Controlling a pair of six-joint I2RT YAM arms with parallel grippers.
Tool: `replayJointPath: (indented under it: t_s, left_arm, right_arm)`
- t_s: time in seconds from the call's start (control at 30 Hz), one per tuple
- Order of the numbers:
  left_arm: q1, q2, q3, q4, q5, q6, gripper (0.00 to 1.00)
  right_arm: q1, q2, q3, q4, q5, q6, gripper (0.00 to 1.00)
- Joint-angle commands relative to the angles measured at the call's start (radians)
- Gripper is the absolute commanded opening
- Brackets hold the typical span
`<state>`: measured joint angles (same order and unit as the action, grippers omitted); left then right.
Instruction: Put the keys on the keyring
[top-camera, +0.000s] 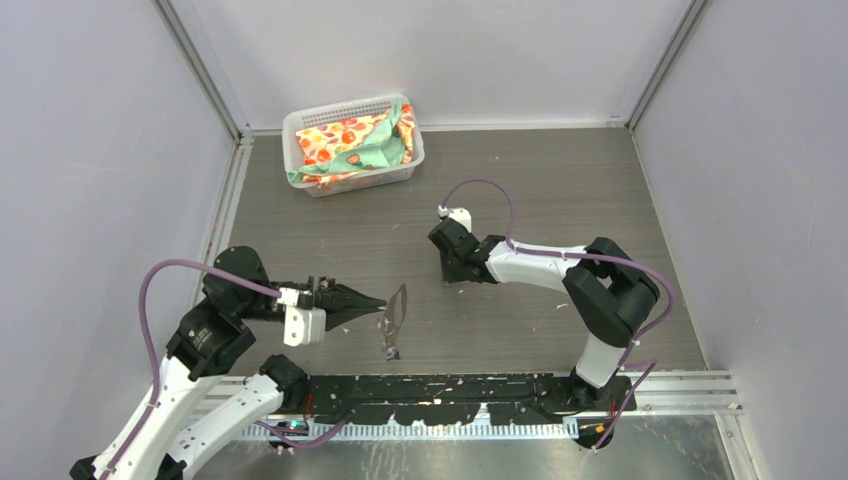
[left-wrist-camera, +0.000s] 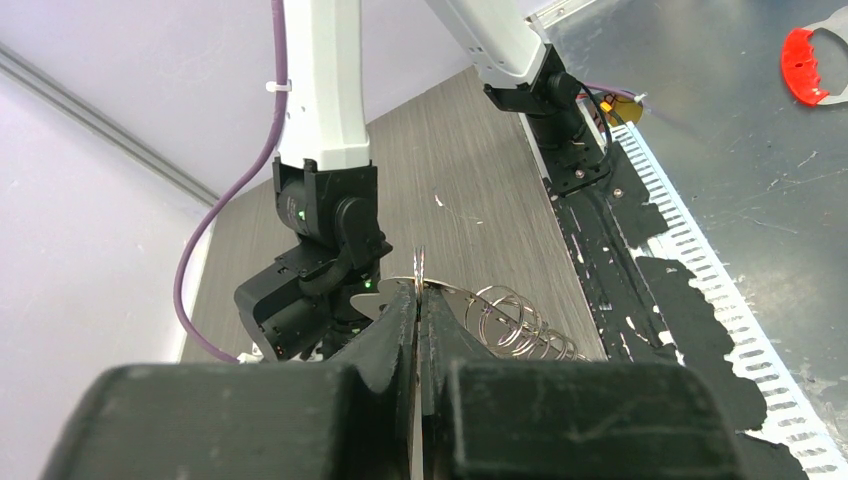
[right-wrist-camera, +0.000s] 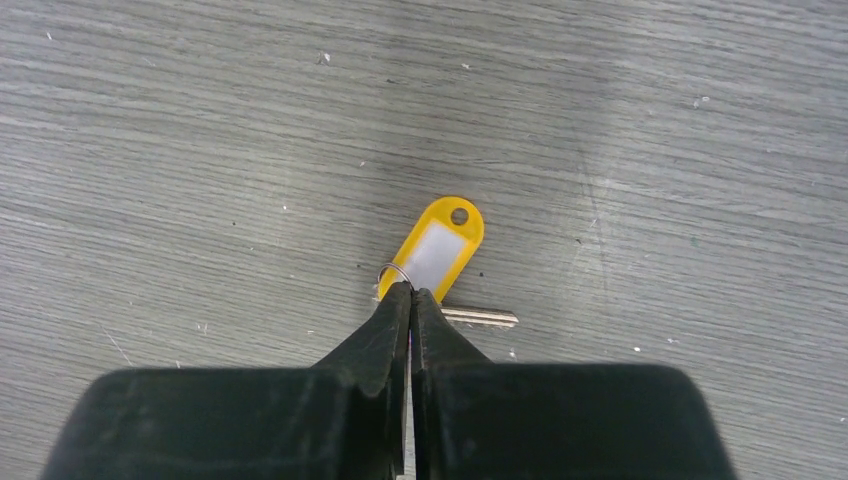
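1. Now, the grey wood-grain table (top-camera: 560, 200) carries a white basket (top-camera: 340, 107) of patterned cloth (top-camera: 355, 145) at its far side.
2. Left gripper (top-camera: 378, 302) is clamped on the edge of the keyring (top-camera: 398, 305), which stands on edge in front of the left arm.
3. Right gripper (right-wrist-camera: 411, 292) is down at the table mid-field, its fingers pinched together on the yellow-tagged key (right-wrist-camera: 440, 245).
4. That key's metal blade (right-wrist-camera: 485, 318) lies flat, just beside the fingertips.
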<state>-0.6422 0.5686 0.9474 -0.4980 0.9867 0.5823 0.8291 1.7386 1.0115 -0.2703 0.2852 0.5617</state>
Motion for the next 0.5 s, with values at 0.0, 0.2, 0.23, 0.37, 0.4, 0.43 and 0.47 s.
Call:
replayJointPath:
  t_s: [0.0,0.2,0.23,0.37,0.4,0.43,0.47]
  left_arm:
    - [-0.004,-0.015,0.012,0.026,-0.003,-0.002,0.01]
    - [-0.004,-0.015,0.013,0.025,-0.009,0.001,0.00]
    - [-0.005,-0.014,0.012,0.024,-0.011,0.001,0.00]
    - [-0.004,-0.009,0.000,0.020,-0.015,-0.024,0.01]
    - [-0.004,-0.007,-0.009,0.030,-0.016,-0.051,0.01]
    - [-0.005,-0.008,-0.018,0.046,-0.017,-0.081,0.01]
    - [-0.004,-0.009,-0.030,0.064,-0.017,-0.115,0.01]
  right_arm:
    - [-0.002,0.002,0.034,0.020,-0.003,-0.012,0.01]
    - [-0.002,-0.061,-0.003,0.079,-0.059,-0.085,0.01]
    - [0.000,-0.085,-0.019,0.109,-0.079,-0.106,0.01]
    - [0.003,-0.206,-0.098,0.199,-0.189,-0.219,0.01]
    - [0.007,-0.248,-0.121,0.215,-0.223,-0.259,0.01]
    - [0.012,-0.293,-0.147,0.229,-0.250,-0.301,0.01]
    - [0.017,-0.353,-0.170,0.237,-0.266,-0.331,0.01]
